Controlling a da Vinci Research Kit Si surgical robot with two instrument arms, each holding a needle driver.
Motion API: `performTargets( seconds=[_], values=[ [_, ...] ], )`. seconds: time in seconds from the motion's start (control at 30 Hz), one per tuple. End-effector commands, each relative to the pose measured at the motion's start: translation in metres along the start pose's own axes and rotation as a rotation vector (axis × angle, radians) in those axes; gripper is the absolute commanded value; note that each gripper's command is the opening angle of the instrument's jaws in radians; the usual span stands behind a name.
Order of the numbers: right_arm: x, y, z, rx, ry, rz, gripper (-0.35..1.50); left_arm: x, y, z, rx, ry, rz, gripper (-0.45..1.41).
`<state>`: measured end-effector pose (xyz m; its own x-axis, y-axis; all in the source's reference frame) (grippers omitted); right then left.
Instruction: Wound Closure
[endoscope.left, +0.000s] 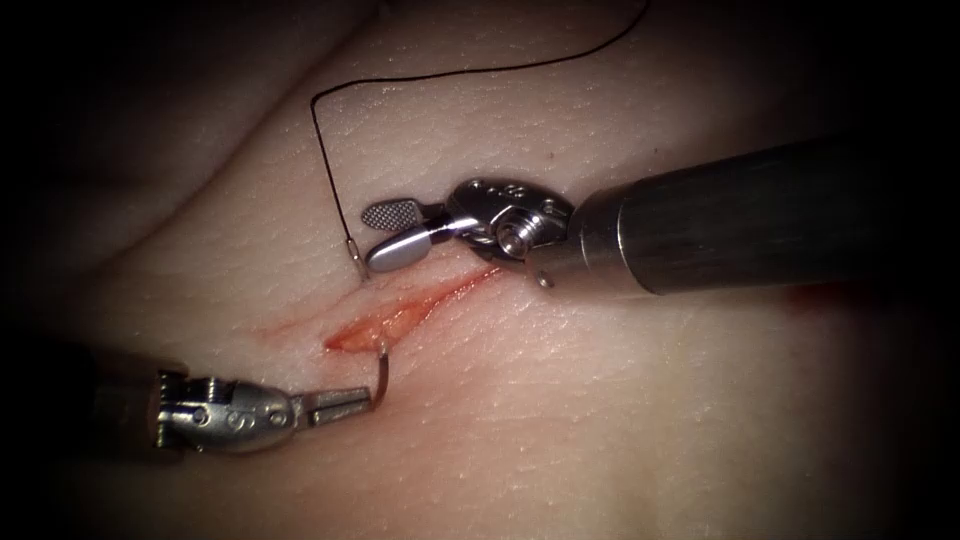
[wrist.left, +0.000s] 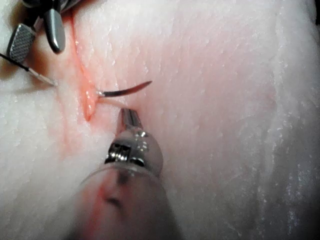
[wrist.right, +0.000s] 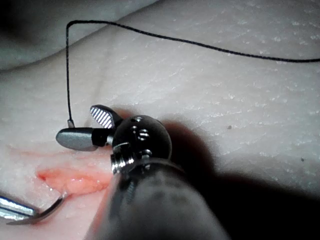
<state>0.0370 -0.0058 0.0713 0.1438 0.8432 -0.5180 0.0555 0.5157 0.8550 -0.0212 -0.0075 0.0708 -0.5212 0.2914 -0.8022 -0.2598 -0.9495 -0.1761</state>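
The right arm's tool (endoscope.left: 378, 238) holds nothing, its jaws spread wide. Just ahead of the tips of those jaws, the swaged end of the needle (endoscope.left: 383, 370) stands out of the tissue (endoscope.left: 600, 400) on the left side of the cut (endoscope.left: 420, 305). From there the black thread (endoscope.left: 320, 150) rises and runs slack over the skin, away past the tool.

The needle's middle is buried. Its pointed end comes up inside the cut near the left end and curves down to just off the tips of the left arm's tool (endoscope.left: 360, 403). That tool's jaws appear slightly parted and grip nothing.

With the point free, the step in hand looks like taking hold of the exposed end. Doing it well probably means:

- gripping behind the point rather than on it;
- seating the steel square across the jaws;
- moving along the needle's own curve, so the cut's edge is not torn;
- keeping the thread loose beside the right jaws.
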Motion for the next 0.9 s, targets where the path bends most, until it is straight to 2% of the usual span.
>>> performTargets(
  seconds=[0.03, 0.2, 0.23, 0.27, 0.33, 0.53, 0.73, 0.9],
  values=[
    [-0.0007, 0.0001, 0.0006, 0.002, -0.002, 0.000, 0.93, -0.0001, 0.0006, 0.0005, 0.004, 0.019, 0.011, -0.18],
    [-0.0009, 0.0000, 0.0005, 0.004, -0.001, -0.007, 0.84, 0.0013, 0.0001, 0.0005, 0.043, 0.068, 0.053, 0.07],
    [-0.0009, 0.0000, 0.0005, 0.004, -0.001, -0.007, 0.84, 0.0013, 0.0001, 0.0005, 0.043, 0.068, 0.053, 0.07],
    [-0.0009, 0.0000, 0.0005, 0.004, 0.002, -0.007, 0.83, 0.0020, 0.0003, 0.0009, 0.055, 0.074, 0.066, 0.21],
    [-0.0009, 0.0001, 0.0005, 0.003, 0.002, -0.013, 0.83, 0.0022, 0.0004, 0.0010, 0.059, 0.075, 0.070, 0.22],
    [-0.0008, 0.0004, 0.0003, 0.001, 0.002, -0.013, 0.78, 0.0039, 0.0004, 0.0011, 0.073, 0.099, 0.104, 0.47],
    [-0.0012, 0.0003, 0.0004, 0.002, 0.001, -0.016, 0.73, 0.0039, 0.0000, 0.0015, 0.074, 0.099, 0.103, 0.53],
    [-0.0016, 0.0002, 0.0005, -0.002, 0.000, -0.026, 0.61, 0.0036, -0.0007, 0.0025, 0.074, 0.102, 0.105, 0.51]
  ],
)
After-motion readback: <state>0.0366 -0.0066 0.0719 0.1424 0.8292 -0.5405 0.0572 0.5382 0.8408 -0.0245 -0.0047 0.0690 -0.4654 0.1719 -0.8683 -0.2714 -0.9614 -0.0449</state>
